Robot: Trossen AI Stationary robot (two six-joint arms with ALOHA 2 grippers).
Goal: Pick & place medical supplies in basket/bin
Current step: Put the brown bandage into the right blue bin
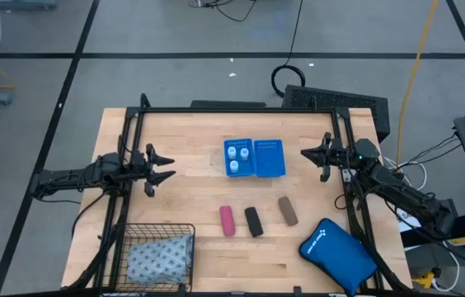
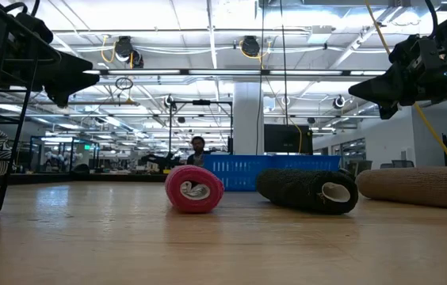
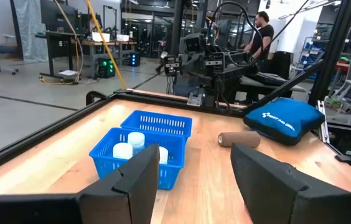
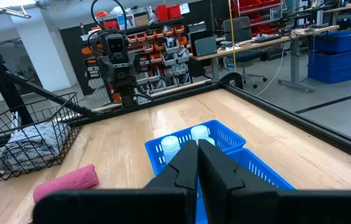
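Three white vials (image 1: 236, 157) stand in the left compartment of the bright-blue tray (image 1: 269, 171) at mid-table. The pink roll (image 1: 227, 220), black roll (image 1: 253, 221) and brown roll (image 1: 288, 211) lie on their sides in a row nearer the front edge. The grey-blue dotted pack (image 1: 160, 257) lies inside the black wire basket (image 1: 157, 228) at the near left. My left gripper (image 1: 166, 167) hovers open left of the tray, above the table. My right gripper (image 1: 305, 153) hovers shut just right of the tray; its wrist view shows the fingers (image 4: 188, 163) together.
A large bright-blue zip pouch (image 1: 338, 254) lies at the near right corner. A black frame rail (image 1: 241, 110) runs along the table's far edge. Bare wood lies between the basket and the rolls. A person (image 3: 264, 31) stands beyond the table.
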